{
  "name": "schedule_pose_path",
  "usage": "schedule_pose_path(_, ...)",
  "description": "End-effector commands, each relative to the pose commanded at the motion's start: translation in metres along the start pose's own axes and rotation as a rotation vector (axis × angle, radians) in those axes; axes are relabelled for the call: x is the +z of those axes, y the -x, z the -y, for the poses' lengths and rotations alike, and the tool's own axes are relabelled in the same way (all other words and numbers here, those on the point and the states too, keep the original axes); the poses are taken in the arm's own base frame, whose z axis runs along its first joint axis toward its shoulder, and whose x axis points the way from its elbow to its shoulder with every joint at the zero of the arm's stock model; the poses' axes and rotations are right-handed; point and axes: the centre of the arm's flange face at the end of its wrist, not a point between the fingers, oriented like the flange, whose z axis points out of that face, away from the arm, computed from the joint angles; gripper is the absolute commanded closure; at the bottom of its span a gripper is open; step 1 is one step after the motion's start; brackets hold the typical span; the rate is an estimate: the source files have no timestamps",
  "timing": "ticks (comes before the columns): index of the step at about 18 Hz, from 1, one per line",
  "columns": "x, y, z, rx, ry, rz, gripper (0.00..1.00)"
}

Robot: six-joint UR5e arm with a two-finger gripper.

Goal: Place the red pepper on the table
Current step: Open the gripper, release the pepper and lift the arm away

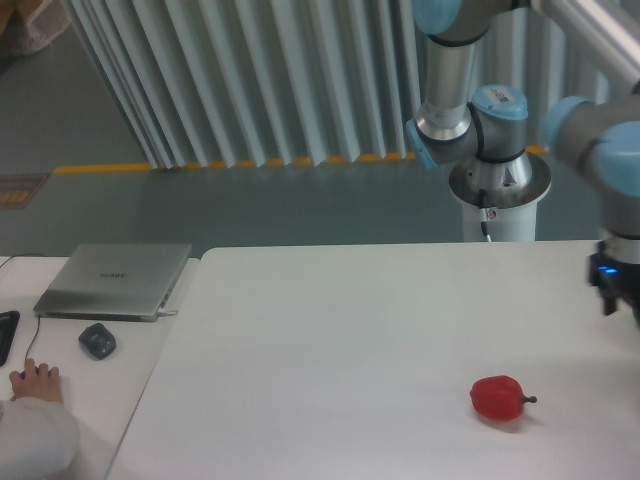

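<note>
The red pepper (497, 397) lies on its side on the white table (330, 340), right of centre near the front, its dark stem pointing right. Nothing touches it. My gripper (622, 298) is up at the right edge of the view, well above and to the right of the pepper. Its dark body with a blue light shows there. The frame edge cuts it off, but its fingers are partly visible.
The arm's base (498, 195) stands behind the table's far edge. On the narrower desk to the left are a grey laptop (115, 280), a dark mouse (97, 341) and a person's hand (35, 381).
</note>
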Motion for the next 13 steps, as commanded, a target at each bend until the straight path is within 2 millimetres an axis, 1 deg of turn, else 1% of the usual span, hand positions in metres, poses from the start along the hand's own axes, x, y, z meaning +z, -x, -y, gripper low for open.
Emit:
schedule_pose_path(3,0.0088,0.0101,0.0022,0.012,-0.021,0.012,0.00)
schedule_pose_path(6,0.0063,0.0099,0.0060,0.010,-0.038,0.020,0.00)
schedule_pose_path(13,0.0072,0.0082,0.0060,0.005,-0.037,0.017,0.00)
